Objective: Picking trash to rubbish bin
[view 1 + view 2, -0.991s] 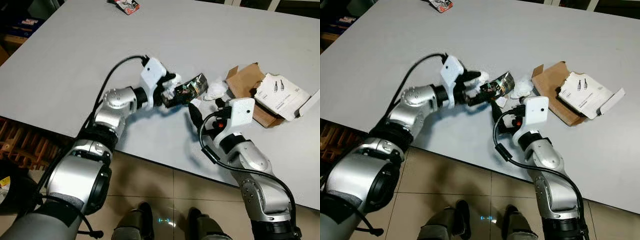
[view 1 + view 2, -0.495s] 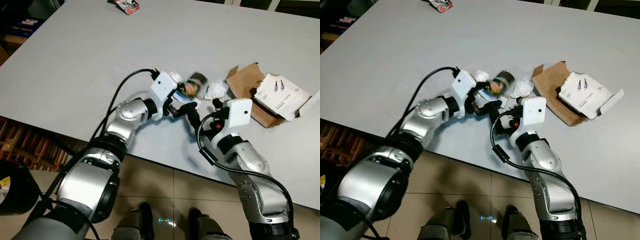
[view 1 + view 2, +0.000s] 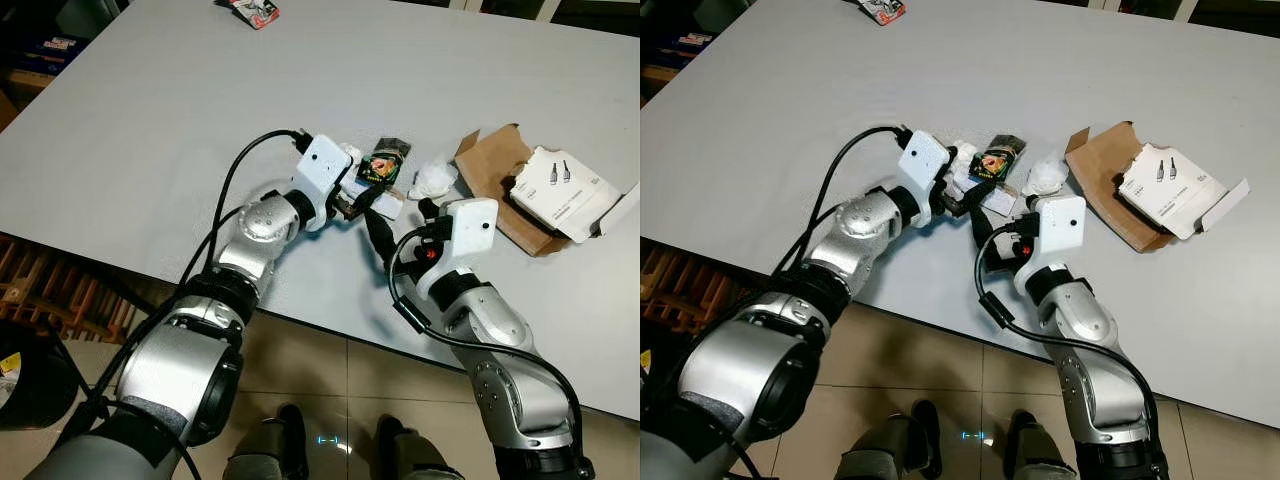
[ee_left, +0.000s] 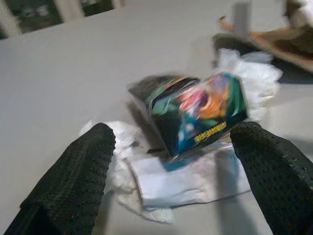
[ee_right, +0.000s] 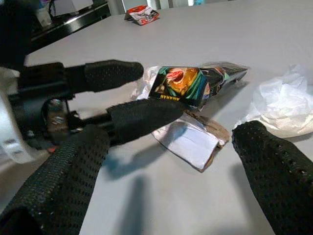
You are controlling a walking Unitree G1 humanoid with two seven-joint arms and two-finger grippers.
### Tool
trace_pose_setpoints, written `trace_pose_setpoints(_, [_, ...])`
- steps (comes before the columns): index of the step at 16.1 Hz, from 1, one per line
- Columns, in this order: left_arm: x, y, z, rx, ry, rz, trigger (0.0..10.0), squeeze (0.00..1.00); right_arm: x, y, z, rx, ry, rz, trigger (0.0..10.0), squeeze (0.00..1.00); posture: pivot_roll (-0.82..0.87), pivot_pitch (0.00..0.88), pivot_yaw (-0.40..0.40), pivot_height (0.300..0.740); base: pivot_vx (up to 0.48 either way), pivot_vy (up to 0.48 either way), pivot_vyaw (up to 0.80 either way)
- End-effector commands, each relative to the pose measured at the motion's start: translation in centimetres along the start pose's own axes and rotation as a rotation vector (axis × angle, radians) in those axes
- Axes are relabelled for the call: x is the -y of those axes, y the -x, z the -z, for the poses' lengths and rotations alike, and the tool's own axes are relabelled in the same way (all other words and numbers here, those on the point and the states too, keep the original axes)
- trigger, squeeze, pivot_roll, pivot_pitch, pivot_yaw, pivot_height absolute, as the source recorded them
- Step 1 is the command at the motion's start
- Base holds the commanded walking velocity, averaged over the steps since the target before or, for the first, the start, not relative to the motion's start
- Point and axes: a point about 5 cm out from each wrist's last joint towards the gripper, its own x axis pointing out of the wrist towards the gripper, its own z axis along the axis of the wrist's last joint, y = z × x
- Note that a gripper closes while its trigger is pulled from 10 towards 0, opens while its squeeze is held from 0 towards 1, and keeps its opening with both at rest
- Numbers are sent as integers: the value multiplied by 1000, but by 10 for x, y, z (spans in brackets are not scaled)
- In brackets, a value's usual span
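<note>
Left gripper: the left gripper [image 4: 171, 176] hovers low over the bench [image 3: 150, 120] with its two black fingers [image 4: 73, 171] spread wide; nothing is clamped between them. They straddle the small litter pile, having just let the wrapper go.
Right gripper: the right gripper [image 5: 171, 147] points at the same pile from the robot's side, fingers likewise apart and empty. It sits just beside the left gripper's fingers, so the two could foul each other if both close in.
Snack wrapper: the dark snack wrapper [image 3: 385, 163] lies on the bench at the far end of the pile, free of both grippers, resting partly on the paper beneath it. It was in the left gripper a moment ago.
White paper scrap: a flat white paper scrap [image 5: 188, 142] lies under and just in front of the wrapper, with a torn brown edge.
Crumpled tissue: crumpled tissue [image 3: 432, 178] sits between the wrapper and the cardboard.
Torn cardboard: torn cardboard [image 3: 490, 170] lies to the right, carrying a white box [image 3: 560, 190].
Far packet: a small red packet [image 3: 255, 10] lies well apart at the far edge.
Progress: judged early; all trash is on the bench.
</note>
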Motion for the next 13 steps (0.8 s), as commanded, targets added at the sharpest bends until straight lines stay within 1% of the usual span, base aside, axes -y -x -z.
trace_pose_setpoints(1, [-4,-1,-18,65,-35,63,10000,0,-1,5,0,-5,-13,-3,10000,0,-103,258,84,740,0,0,0])
trace_pose_setpoints(2, [-8,0,-25,95,-32,93,10000,0,-1,5,0,-5,-14,-2,10000,0,-101,259,84,740,0,0,0])
trace_pose_setpoints(3, [-22,3,-44,155,5,102,10000,0,0,5,1,-6,-15,-1,10000,0,-92,260,84,740,0,0,0])
trace_pose_setpoints(4, [-29,4,-53,183,31,96,10000,0,-1,5,1,-7,-15,-1,10000,0,-91,260,85,740,0,0,0])
trace_pose_setpoints(5, [-29,4,-53,183,31,96,10000,0,-1,5,1,-7,-15,-1,10000,0,-91,260,85,740,0,0,0])
trace_pose_setpoints(6, [-44,9,-74,235,56,102,10000,0,-2,4,2,-8,-17,-6,10000,0,-85,259,86,740,0,0,0])
trace_pose_setpoints(7, [-49,11,-83,264,71,102,10000,0,-2,3,2,-8,-19,-8,10000,0,-84,258,86,740,0,0,0])
trace_pose_setpoints(8, [-59,10,-96,292,134,56,10000,0,-3,2,2,-8,-22,-12,10000,0,-75,255,87,740,0,0,0])
trace_pose_setpoints(9, [-65,6,-97,255,195,-23,10000,0,-4,0,3,-10,-25,-16,10000,0,-72,252,87,740,0,0,0])
trace_pose_setpoints(10, [-65,4,-96,238,219,-41,10000,0,-4,0,3,-10,-26,-18,10000,0,-72,252,87,740,0,0,0])
trace_pose_setpoints(11, [-65,2,-93,202,238,-61,10000,0,-5,0,3,-10,-28,-20,10000,0,-73,251,89,740,0,0,0])
trace_pose_setpoints(12, [-59,-3,-85,157,283,-56,10000,0,-8,-1,4,-9,-23,-27,10000,0,-80,250,93,740,0,0,0])
trace_pose_setpoints(13, [-55,-6,-83,152,324,-35,10000,0,-9,-1,4,-10,-22,-30,10000,0,-81,250,93,740,0,0,0])
